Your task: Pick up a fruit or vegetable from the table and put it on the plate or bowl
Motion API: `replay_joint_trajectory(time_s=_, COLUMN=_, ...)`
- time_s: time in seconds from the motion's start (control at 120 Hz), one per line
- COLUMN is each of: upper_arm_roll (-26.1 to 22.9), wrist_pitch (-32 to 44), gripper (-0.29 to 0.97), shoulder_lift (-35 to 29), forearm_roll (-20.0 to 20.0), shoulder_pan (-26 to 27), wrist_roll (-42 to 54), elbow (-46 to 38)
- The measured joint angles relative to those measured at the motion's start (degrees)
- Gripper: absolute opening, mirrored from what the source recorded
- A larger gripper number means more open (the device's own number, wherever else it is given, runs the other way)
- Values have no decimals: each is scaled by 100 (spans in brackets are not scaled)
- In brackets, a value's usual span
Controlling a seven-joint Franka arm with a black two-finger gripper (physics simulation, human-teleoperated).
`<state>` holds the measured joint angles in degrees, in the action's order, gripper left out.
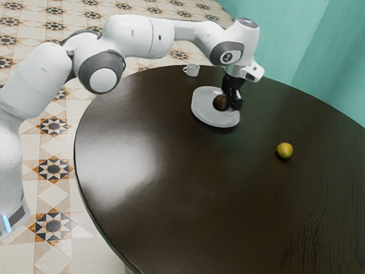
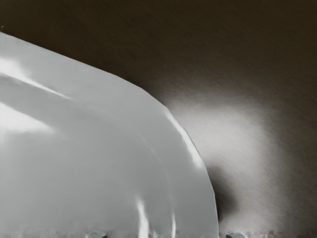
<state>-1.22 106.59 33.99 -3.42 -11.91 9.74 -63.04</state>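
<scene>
where the arm reaches across the dark round table (image 1: 171,188), the gripper (image 1: 232,104) hangs low over the white plate (image 1: 212,119), on its side toward the exterior view's right. the brown fruit (image 1: 220,102) sits on the plate just beside the gripper, toward the exterior view's left; whether it touches a finger cannot be told. the hand appears released: in the wrist view the two fingertips (image 2: 95,234) stand wide apart, with bare plate (image 2: 89,163) and table (image 2: 237,74) between them and nothing gripped. the fruit looks nearly round, so no long axis or pointing direction can be read. by this judgement the placing is all but done, and the coming move turns on the fruit lying at the gripper's flank: a straight rise should leave it undisturbed, while a sideways sweep toward it might roll it. a yellow fruit (image 1: 284,150) lies well apart on the table; a white cup (image 1: 191,69) stands beyond the plate.
</scene>
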Motion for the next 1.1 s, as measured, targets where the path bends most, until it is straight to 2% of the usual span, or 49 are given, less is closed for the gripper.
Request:
replay_joint_trajectory(time_s=0.375, upper_arm_roll=-8, wrist_pitch=-182, gripper=20, shoulder_lift=147, forearm_roll=35, shoulder_pan=-634, wrist_roll=320, elbow=-18)
replay_joint_trajectory(time_s=0.492, upper_arm_roll=-9, wrist_pitch=51, gripper=24, shoulder_lift=320, forearm_roll=86, shoulder_pan=-750, wrist_roll=411, elbow=-18)
replay_joint_trajectory(time_s=0.7, upper_arm_roll=-13, wrist_pitch=721, gripper=16, shoulder_lift=571, forearm_roll=229, shoulder_pan=-786, wrist_roll=549, elbow=-1)
replay_joint_trajectory(time_s=0.792, upper_arm_roll=-13, wrist_pitch=866, gripper=39, shoulder_lift=566, forearm_roll=253, shoulder_pan=-784, wrist_roll=630, elbow=91)
replay_joint_trajectory(time_s=0.867, upper_arm_roll=-17, wrist_pitch=938, gripper=51, shoulder_lift=562, forearm_roll=265, shoulder_pan=-781, wrist_roll=694, elbow=115)
replay_joint_trajectory(time_s=0.95, upper_arm_roll=-41, wrist_pitch=936, gripper=58, shoulder_lift=518, forearm_roll=321, shoulder_pan=-779, wrist_roll=754, elbow=123)
replay_joint_trajectory(time_s=1.1, upper_arm_roll=-461, wrist_pitch=283, gripper=65, shoulder_lift=-239, forearm_roll=725, shoulder_pan=-738, wrist_roll=808, elbow=124)
